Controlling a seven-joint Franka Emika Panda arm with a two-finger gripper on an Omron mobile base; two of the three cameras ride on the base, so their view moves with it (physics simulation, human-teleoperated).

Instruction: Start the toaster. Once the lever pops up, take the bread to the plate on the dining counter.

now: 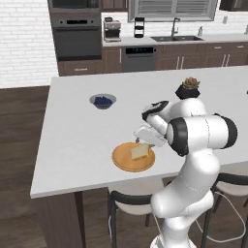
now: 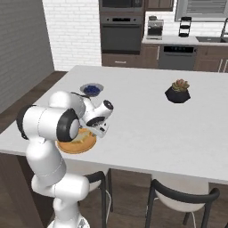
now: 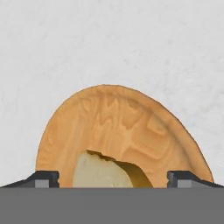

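Bread (image 3: 105, 171) lies directly below the gripper (image 3: 112, 178), centred between its two widely parted, empty fingertips (image 3: 43, 178) and resting on the plate (image 3: 127, 127) near the dining counter (image 1: 72, 140) edge, so any withdrawal looks like a straight lift away.

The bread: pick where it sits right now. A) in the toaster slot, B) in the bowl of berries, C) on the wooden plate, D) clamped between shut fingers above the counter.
C: the bread lies on the wooden plate on the dining counter, with the gripper open around it.
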